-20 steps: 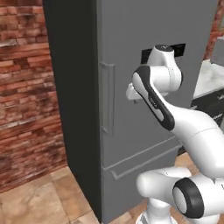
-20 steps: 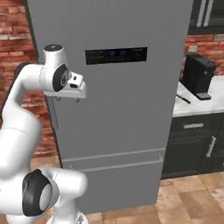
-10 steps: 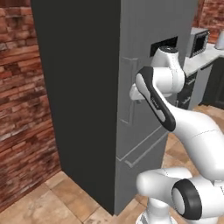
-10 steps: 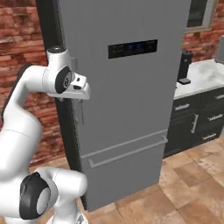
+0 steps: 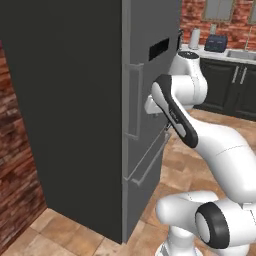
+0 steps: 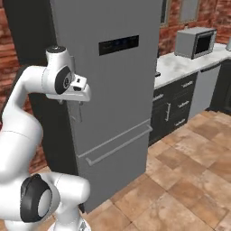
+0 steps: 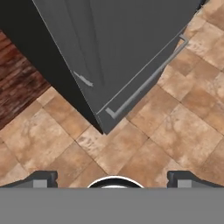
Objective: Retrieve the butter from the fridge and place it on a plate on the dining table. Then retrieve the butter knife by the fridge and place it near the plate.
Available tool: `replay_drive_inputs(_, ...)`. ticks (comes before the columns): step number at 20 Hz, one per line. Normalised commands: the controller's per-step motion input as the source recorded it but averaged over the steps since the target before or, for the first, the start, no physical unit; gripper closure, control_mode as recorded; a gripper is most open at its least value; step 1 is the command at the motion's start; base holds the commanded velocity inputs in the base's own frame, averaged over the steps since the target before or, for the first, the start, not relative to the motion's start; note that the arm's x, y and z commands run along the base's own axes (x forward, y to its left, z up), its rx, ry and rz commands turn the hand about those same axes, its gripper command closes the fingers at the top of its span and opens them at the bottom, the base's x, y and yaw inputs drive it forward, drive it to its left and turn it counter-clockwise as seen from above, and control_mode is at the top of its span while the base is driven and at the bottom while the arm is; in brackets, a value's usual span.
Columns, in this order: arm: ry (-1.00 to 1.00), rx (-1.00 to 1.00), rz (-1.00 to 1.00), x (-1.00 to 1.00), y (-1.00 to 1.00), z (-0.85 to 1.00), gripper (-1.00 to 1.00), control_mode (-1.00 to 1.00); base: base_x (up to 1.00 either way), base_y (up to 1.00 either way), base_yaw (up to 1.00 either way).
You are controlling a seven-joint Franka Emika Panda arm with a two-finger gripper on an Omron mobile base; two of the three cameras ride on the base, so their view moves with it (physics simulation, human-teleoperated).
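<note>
The tall grey fridge (image 5: 145,75) (image 6: 122,90) stands shut, with its black panel (image 6: 119,44) on the upper door. My gripper (image 6: 78,102) hangs open and empty just in front of the door's left side, pointing downward. In the left base view the hand (image 5: 151,105) sits close to the fridge front, partly behind my arm. The hand view looks down the fridge (image 7: 131,43) to its bottom drawer handle (image 7: 144,83); the gripper (image 7: 113,178) holds nothing between its wide-set tips. The butter, the plate, the dining table and the butter knife are out of view.
A marble counter on dark cabinets (image 6: 173,101) runs right of the fridge, with a microwave (image 6: 195,41) on it. A brick wall (image 5: 10,150) stands left of the fridge. Brown floor tiles (image 6: 180,180) spread in front.
The whole picture has shifted, so the base has moved: the fridge's dark side now shows more on the left, and the counter more on the right. The gripper stays open near the door.
</note>
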Motion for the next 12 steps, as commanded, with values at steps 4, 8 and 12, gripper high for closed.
replay_drive_inputs(4,0.00,0.00,0.00,0.00,0.00,0.00,-1.00,1.00,-0.11,0.54,-0.51)
replay_drive_inputs(8,0.00,0.00,0.00,0.00,0.00,0.00,-1.00,1.00,0.24,0.09,-0.11)
replay_drive_inputs(12,0.00,0.00,0.00,0.00,0.00,0.00,-1.00,1.00,0.29,-0.05,-0.03)
